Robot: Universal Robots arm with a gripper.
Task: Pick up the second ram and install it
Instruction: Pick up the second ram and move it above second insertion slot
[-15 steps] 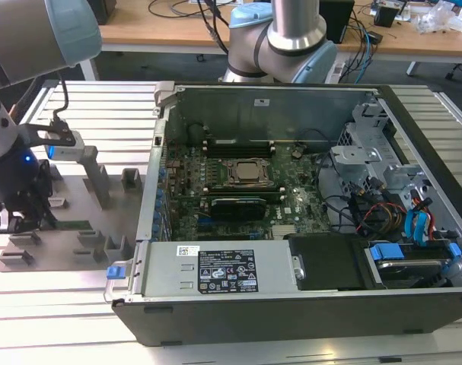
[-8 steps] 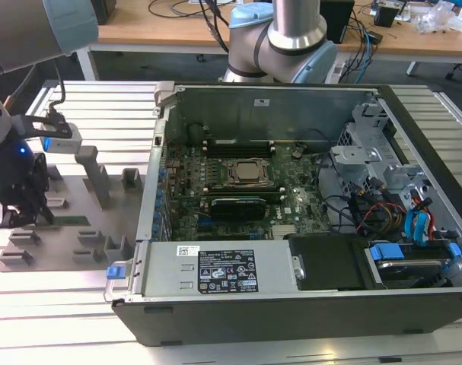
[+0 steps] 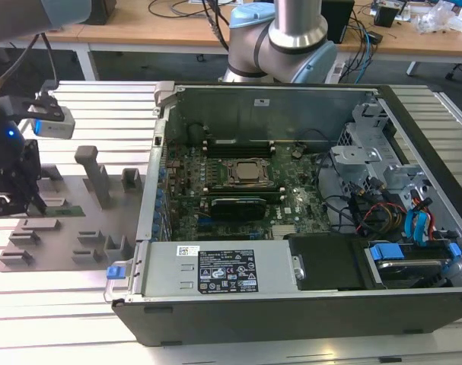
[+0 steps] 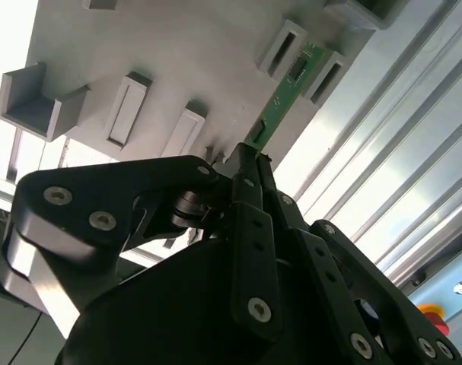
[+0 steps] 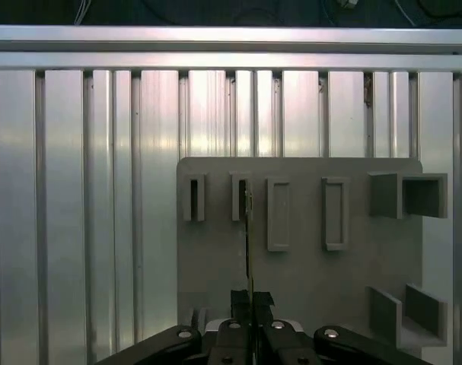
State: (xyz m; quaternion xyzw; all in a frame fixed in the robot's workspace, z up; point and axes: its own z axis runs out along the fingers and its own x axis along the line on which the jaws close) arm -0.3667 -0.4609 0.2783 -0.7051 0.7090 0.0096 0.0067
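The second ram [image 4: 288, 90], a thin green board, runs from my fingertips to a pair of grey slot blocks on the tray [image 4: 177, 46]. In the first wrist view I see the second ram [image 5: 248, 243] edge-on, its far end at the second slot block. My gripper [image 4: 250, 156] is shut on the stick's near end, and the black jaws [image 5: 251, 298] meet around it. In the exterior view the gripper [image 3: 17, 201] sits low over the tray [image 3: 63, 236] at the exterior view's left, with the green stick [image 3: 63, 206] beside it.
The open computer case [image 3: 291, 304] stands to the exterior view's right of the tray, its motherboard and square CPU socket [image 3: 242, 173] exposed. Grey blocks [image 3: 93, 175] rise from the tray. Ribbed aluminium table [image 5: 78, 190] surrounds it. Cables and drive bays [image 3: 398, 213] fill the case's right end.
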